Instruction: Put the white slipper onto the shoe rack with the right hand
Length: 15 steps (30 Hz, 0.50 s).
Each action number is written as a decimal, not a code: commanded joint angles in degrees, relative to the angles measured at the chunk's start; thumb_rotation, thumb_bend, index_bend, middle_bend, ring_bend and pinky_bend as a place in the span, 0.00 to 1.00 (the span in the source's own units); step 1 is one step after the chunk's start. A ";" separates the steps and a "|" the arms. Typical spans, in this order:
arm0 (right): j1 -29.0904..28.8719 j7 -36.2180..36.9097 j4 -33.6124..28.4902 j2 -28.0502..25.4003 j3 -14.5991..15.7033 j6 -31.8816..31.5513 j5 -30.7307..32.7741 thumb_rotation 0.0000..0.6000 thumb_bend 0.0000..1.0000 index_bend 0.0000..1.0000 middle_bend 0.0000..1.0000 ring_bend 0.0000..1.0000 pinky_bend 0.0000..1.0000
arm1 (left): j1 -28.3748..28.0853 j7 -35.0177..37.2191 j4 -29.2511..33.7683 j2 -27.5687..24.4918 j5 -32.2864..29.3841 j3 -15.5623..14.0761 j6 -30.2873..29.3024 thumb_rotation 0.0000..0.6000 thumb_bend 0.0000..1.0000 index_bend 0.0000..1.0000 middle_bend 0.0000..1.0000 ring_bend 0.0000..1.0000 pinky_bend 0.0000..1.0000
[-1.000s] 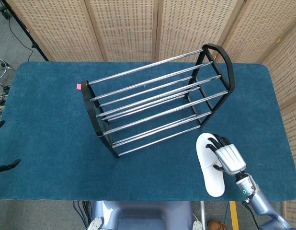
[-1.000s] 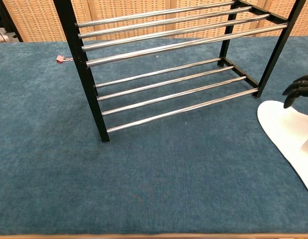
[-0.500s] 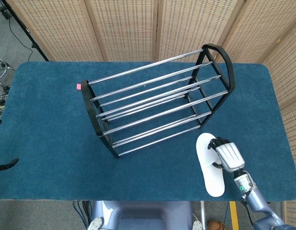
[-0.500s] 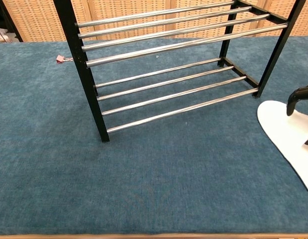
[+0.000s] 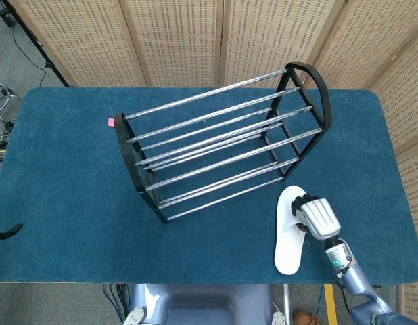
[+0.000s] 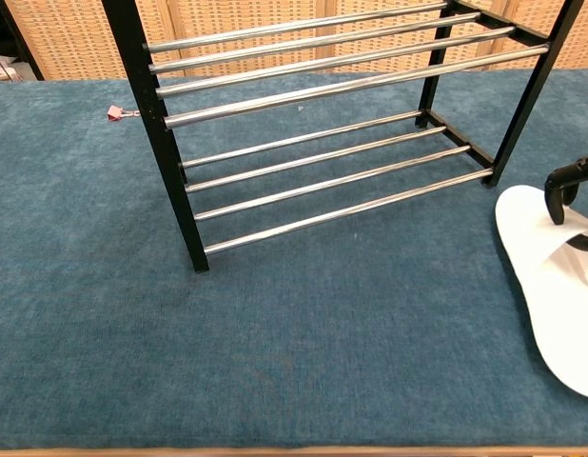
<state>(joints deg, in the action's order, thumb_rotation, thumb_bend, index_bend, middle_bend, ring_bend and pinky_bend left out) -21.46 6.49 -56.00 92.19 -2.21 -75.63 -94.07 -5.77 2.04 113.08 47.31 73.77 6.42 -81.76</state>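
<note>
The white slipper [image 5: 288, 244] lies flat on the blue table [image 5: 60, 176] at the front right, just in front of the shoe rack [image 5: 216, 145], a black frame with chrome bars. My right hand [image 5: 317, 218] sits over the slipper's right side near its toe end, fingers curled down onto it and gripping it. In the chest view the slipper [image 6: 551, 276] is at the right edge with the dark fingers [image 6: 560, 186] hooked over its upper part. Only a dark tip of my left hand [image 5: 6, 233] shows at the far left edge.
A small pink tag [image 5: 111, 122] lies on the table by the rack's left end. Wicker screens stand behind the table. The rack's lower bars [image 6: 342, 190] face the front edge, with bare blue cloth left of the slipper.
The right hand's fingers have curled tighter onto the slipper. The slipper has swung, its heel end moving left toward the table's front edge.
</note>
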 commanded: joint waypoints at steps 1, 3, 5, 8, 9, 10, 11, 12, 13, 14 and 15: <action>-0.11 0.97 1.22 0.72 0.24 -0.77 -0.36 1.00 0.51 0.61 0.52 0.45 0.61 | 0.02 0.02 -0.03 -0.01 0.04 -0.05 0.05 1.00 0.00 0.00 0.00 0.00 0.00; -0.16 1.88 1.90 0.86 0.59 -1.55 -0.95 1.00 0.51 0.61 0.52 0.45 0.61 | 0.02 -0.05 -0.06 -0.01 -0.01 -0.05 0.06 1.00 0.00 0.00 0.00 0.00 0.00; -0.30 3.05 2.66 0.91 1.18 -2.65 -2.04 1.00 0.51 0.62 0.52 0.45 0.61 | 0.01 -0.06 -0.02 -0.01 -0.04 -0.06 0.10 1.00 0.00 0.00 0.00 0.00 0.00; -0.76 4.80 3.97 0.87 2.31 -4.45 -4.23 1.00 0.51 0.62 0.53 0.46 0.61 | -0.03 -0.20 0.02 0.00 -0.02 -0.09 0.18 1.00 0.00 0.00 0.00 0.00 0.00; -0.96 5.62 4.44 0.92 2.62 -5.43 -5.07 1.00 0.51 0.62 0.53 0.46 0.61 | -0.04 -0.31 0.04 0.04 0.01 -0.11 0.19 1.00 0.00 0.00 0.00 0.00 0.00; -1.13 6.36 4.87 1.07 2.69 -6.48 -5.64 1.00 0.51 0.62 0.53 0.46 0.61 | -0.05 -0.37 0.10 0.06 0.06 -0.14 0.21 1.00 0.00 0.00 0.00 0.00 0.00; -1.19 6.73 5.18 1.23 2.64 -7.17 -5.89 1.00 0.51 0.62 0.53 0.46 0.61 | -0.05 -0.39 0.13 0.06 0.09 -0.15 0.22 1.00 0.00 0.00 0.00 0.00 0.00; -1.31 7.30 5.60 1.53 2.45 -8.26 -6.19 1.00 0.51 0.62 0.53 0.46 0.61 | -0.05 -0.48 0.12 0.07 0.06 -0.17 0.22 1.00 0.00 0.00 0.00 0.00 0.00; -1.40 7.66 5.89 1.77 2.28 -8.99 -6.34 1.00 0.51 0.62 0.53 0.46 0.61 | -0.06 -0.55 0.08 0.09 0.05 -0.17 0.22 1.00 0.00 0.00 0.00 0.00 0.00; -1.54 8.05 6.41 2.13 2.04 -9.90 -6.51 1.00 0.51 0.62 0.53 0.46 0.61 | -0.05 -0.60 0.09 0.08 0.06 -0.18 0.20 1.00 0.00 0.00 0.00 0.00 0.00; -1.65 8.28 6.79 2.36 1.93 -10.34 -6.60 1.00 0.51 0.62 0.53 0.46 0.61 | -0.03 -0.58 0.10 0.08 0.09 -0.20 0.20 1.00 0.00 0.00 0.00 0.00 0.00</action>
<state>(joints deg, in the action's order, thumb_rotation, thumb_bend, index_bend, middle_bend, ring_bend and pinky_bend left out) -22.80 14.06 -50.01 94.00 -0.05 -85.01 -100.18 -5.80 1.46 113.17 47.40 73.87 6.21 -81.57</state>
